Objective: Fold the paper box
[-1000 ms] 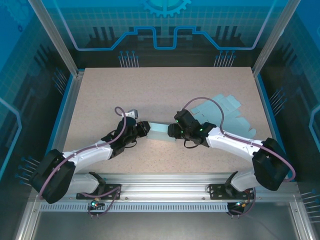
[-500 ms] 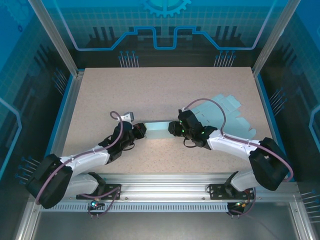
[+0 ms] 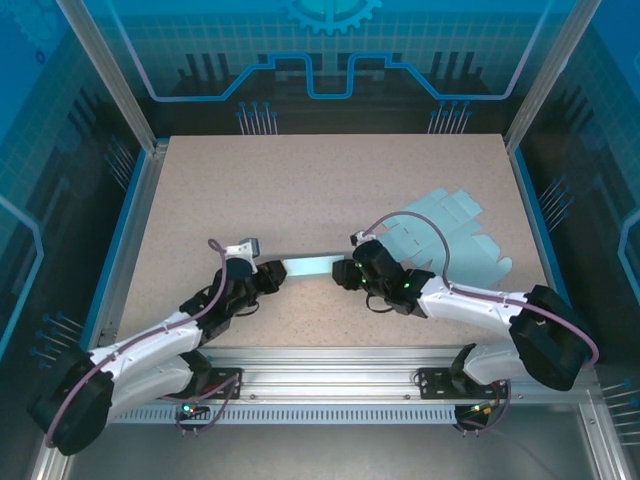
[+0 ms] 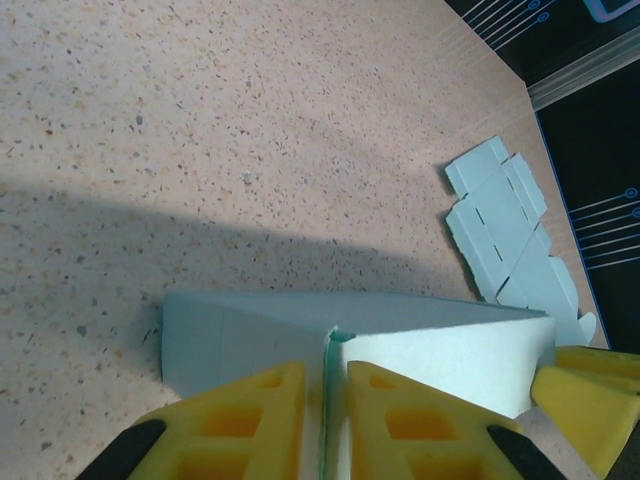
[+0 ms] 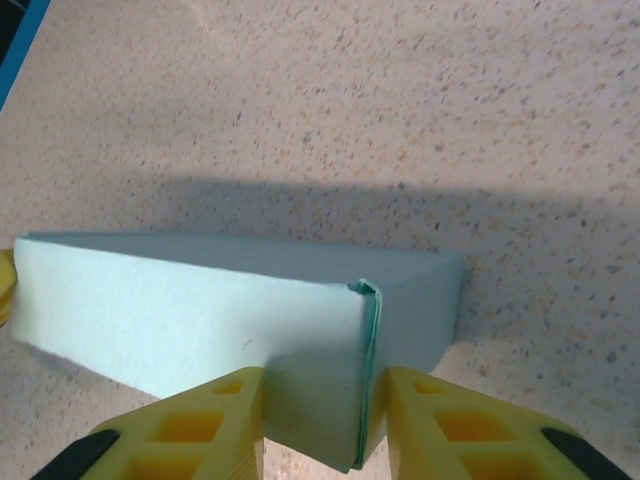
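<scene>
The pale teal paper box [image 3: 308, 265] hangs just above the table's middle, held between both grippers. My left gripper [image 3: 277, 273] is shut on the box's left end. In the left wrist view its yellow fingers [image 4: 250, 410] pinch a thin upright wall of the box [image 4: 430, 345], with the left gripper [image 4: 325, 375] closed down to a narrow slit. My right gripper [image 3: 341, 272] is shut on the right end. In the right wrist view the right gripper [image 5: 325, 385] clamps the folded corner of the box [image 5: 180, 310] across its width.
Several flat, unfolded teal box blanks [image 3: 450, 225] lie fanned out at the right of the speckled table [image 3: 300, 180]; the left wrist view shows the blanks [image 4: 510, 235] too. Metal frame posts and blue walls ring the table.
The left arm has stayed level and drawn toward the left. The box has tipped and looks narrower from above. The right gripper has followed slightly to the left, still gripping.
</scene>
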